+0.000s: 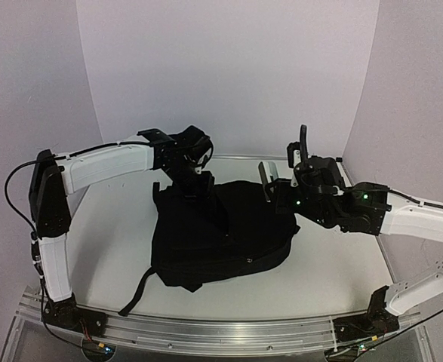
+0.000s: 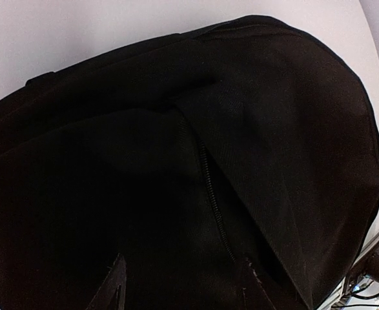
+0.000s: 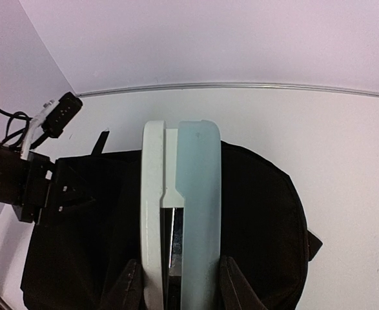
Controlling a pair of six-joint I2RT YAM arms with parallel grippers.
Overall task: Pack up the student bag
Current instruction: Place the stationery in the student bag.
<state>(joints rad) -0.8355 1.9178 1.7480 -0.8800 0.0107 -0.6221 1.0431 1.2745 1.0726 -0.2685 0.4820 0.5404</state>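
At the student bag [image 1: 221, 234] far-left top: left gripper [image 2: 183, 287], jaws half apart astride fabric beside the zipper [image 2: 212, 194]; can't tell if it pinches anything. The student bag lies flat mid-surface [image 1: 115, 241], no opening visible. Over its right edge: right gripper [image 3: 179, 284] clamped on a white and pale blue item [image 3: 189, 194]. Judgement: left should catch the zipper pull, not loose cloth, and open the mouth wide before right lowers the item.

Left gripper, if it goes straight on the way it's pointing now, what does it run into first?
The student bag. The left gripper points straight into its black fabric, close by the zipper line. It looks very near, though depth is hard to judge.
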